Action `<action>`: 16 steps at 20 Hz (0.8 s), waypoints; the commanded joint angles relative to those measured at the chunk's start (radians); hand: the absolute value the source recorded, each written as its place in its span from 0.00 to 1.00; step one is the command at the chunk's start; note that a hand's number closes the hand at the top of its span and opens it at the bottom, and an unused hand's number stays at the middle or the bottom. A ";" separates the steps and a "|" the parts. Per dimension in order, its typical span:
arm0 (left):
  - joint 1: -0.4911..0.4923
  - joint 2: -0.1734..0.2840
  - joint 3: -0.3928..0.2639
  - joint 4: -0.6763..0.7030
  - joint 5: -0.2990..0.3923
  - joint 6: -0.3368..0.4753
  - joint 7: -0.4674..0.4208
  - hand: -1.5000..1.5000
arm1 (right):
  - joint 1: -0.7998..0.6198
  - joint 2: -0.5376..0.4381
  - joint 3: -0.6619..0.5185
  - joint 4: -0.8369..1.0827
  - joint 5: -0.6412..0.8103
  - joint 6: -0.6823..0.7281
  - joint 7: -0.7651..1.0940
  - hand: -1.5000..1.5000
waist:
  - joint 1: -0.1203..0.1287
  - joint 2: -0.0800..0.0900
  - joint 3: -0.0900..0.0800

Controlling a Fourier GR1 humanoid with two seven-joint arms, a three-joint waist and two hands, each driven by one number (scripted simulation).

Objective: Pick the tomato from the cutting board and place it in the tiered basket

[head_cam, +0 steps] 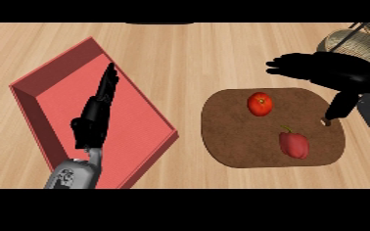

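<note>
Right now the round red tomato (pixel 260 103) sits on the brown oval cutting board (pixel 239 142), centre-right, just below-left of the black right hand (pixel 318 68) (fingers spread, holding nothing).
</note>
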 commanded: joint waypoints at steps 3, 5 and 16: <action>-0.055 -0.019 0.045 0.089 0.016 -0.027 -0.035 0.50 | 0.002 0.054 -0.008 0.033 0.018 0.018 -0.085 0.00 | -0.006 0.001 0.000; -0.001 0.020 0.043 -0.023 0.013 -0.045 0.010 0.50 | -0.024 0.056 0.009 0.119 0.045 0.001 -0.131 0.00 | 0.005 0.001 0.000; -0.005 -0.044 0.040 0.056 -0.034 -0.016 -0.024 0.50 | 0.011 0.136 0.040 0.038 0.072 0.052 -0.023 0.00 | -0.007 -0.001 0.000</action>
